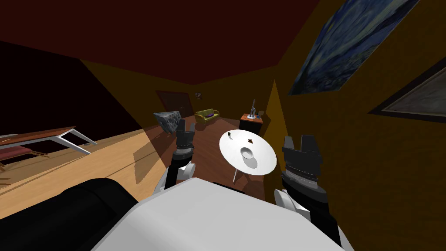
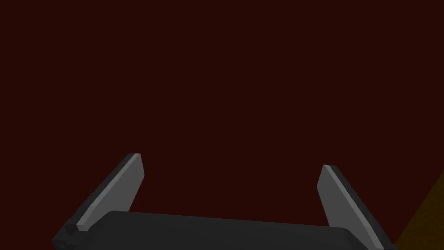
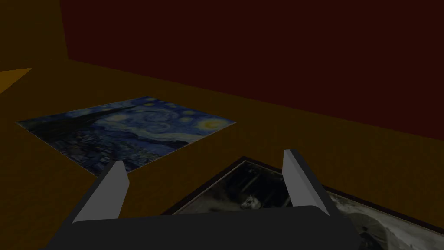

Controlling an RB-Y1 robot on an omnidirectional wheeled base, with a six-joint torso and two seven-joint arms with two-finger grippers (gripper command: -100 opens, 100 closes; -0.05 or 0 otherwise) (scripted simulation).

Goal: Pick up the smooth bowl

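the smooth white bowl (image 1: pixel 247 153) sits near the middle of the round white counter (image 1: pixel 266 162), ahead of me and between my two arms. my left hand (image 1: pixel 186 124) is raised just left of the counter, its fingers wide apart and holding nothing. my right hand (image 1: pixel 299 140) is up by the counter's right rim, also spread wide and empty. both are apart from the bowl.

I counted one round white desk (image 1: pixel 265 163), one white bowl (image 1: pixel 247 153) and two small dark items (image 1: pixel 250 140). There were two end effectors, the left end effector (image 1: pixel 185 125) and the right end effector (image 1: pixel 299 141). I also counted one yellow sofa (image 1: pixel 206 115) and two wall pictures: a blue painting (image 1: pixel 344 43) and a dark-framed picture (image 1: pixel 418 98).
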